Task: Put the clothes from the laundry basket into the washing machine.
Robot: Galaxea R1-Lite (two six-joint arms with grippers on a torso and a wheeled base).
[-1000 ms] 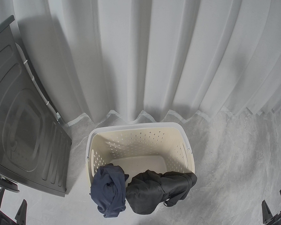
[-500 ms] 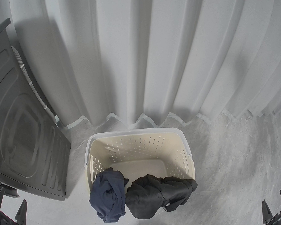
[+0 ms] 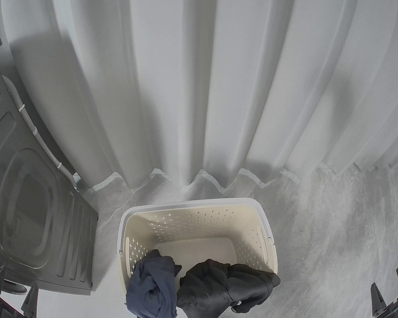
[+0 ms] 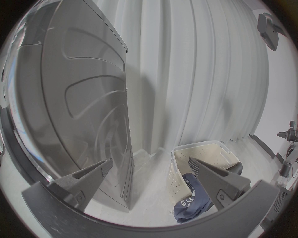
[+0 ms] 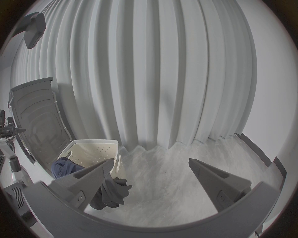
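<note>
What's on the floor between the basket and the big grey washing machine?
Nothing: just bare grey floor between the basket and the washing machine, in the head view.

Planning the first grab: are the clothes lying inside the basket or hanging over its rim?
Hanging over the rim. The blue garment and black garment drape over the near edge of the basket; its floor shows bare.

We see a cream basket [image 3: 197, 204] with star-shaped holes, a navy garment [image 3: 151, 291], a black garment [image 3: 224, 289], a grey washing machine [image 3: 25, 219] and a marbled grey floor [image 3: 335, 242].
</note>
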